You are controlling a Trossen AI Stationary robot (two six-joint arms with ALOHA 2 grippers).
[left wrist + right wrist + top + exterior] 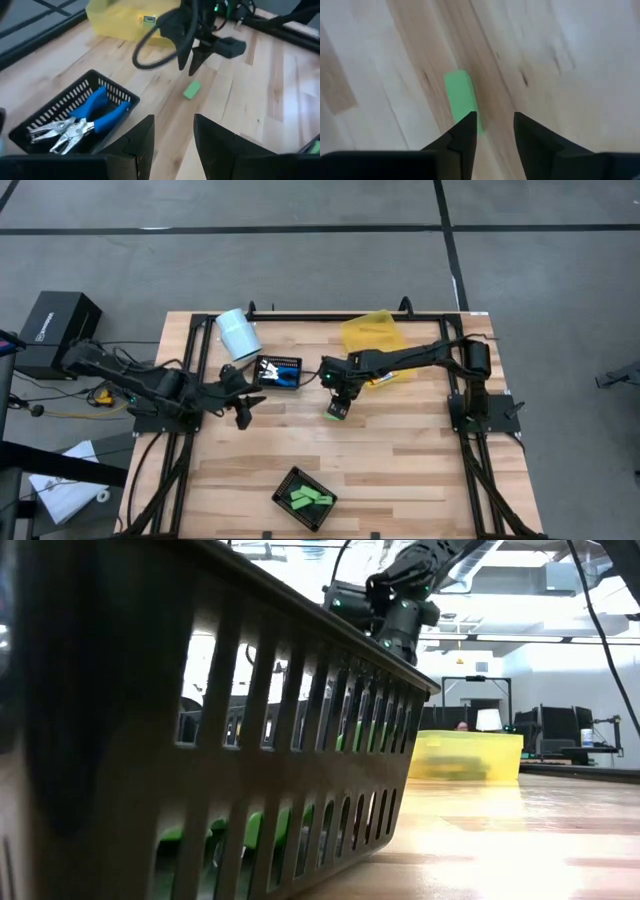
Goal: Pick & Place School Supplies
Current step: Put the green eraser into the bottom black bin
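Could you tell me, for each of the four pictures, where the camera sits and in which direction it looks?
High view: above the table, looking straight down; both arms show, right hand over a green piece.
Low view: at table height, looking level past a black tray to the yellow bin; one arm hangs from above.
Left wrist view: on the left arm, facing the blue-handled tools; left hand shows.
Right wrist view: on the right arm, facing down; own fingers show.
Shared: both wrist views see that green piece.
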